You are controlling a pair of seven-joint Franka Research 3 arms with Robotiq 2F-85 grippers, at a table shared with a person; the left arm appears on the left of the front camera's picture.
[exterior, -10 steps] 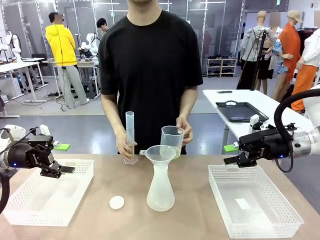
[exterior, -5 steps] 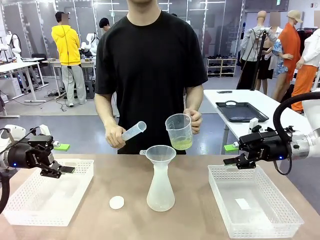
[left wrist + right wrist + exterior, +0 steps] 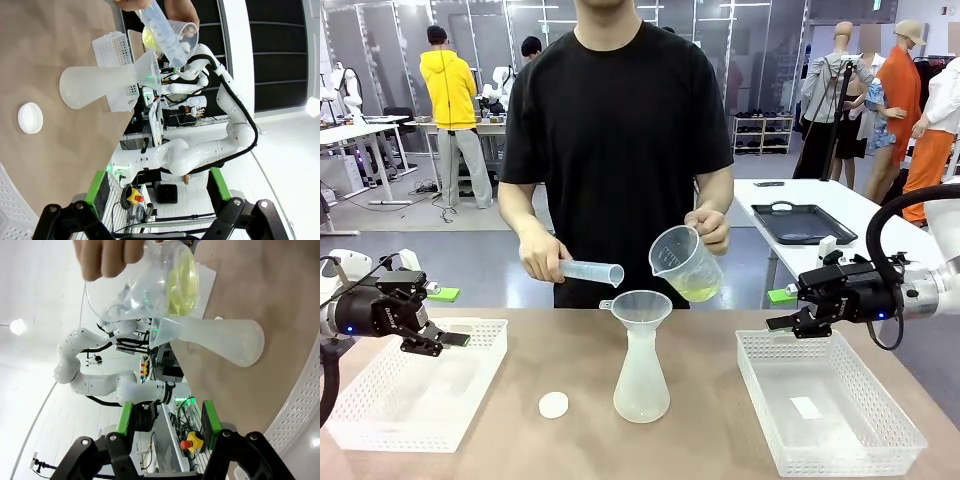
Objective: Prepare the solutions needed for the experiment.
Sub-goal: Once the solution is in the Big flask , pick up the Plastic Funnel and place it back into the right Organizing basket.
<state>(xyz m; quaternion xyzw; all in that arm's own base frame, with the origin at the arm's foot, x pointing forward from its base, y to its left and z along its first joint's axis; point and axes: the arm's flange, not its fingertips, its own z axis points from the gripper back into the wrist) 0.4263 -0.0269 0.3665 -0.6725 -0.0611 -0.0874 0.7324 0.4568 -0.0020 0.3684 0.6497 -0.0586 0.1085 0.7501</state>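
A person in a black T-shirt stands at the far side of the table (image 3: 720,440). One hand (image 3: 542,262) is closed around a clear cylinder (image 3: 592,271) held nearly level, and the other hand (image 3: 712,228) grips the handle of a plastic beaker (image 3: 682,262) tipped toward it. The pale yellow solution (image 3: 698,290) pools in the beaker's low corner, held in the air just above and behind the funnel (image 3: 641,303). The funnel sits in the neck of a frosted flask (image 3: 642,385) standing upright at the table's middle, with a white cap (image 3: 553,405) lying near it on the robot's left. The cylinder's mouth and the beaker's lip come close together over the funnel. The left gripper (image 3: 445,343) hangs over the left basket (image 3: 390,432), jaws spread and holding nothing; the left wrist view shows its fingers (image 3: 55,220) wide apart. The right gripper (image 3: 783,325) hovers above the far corner of the right basket (image 3: 840,455), likewise spread and empty, its fingers (image 3: 252,450) well apart in the right wrist view.
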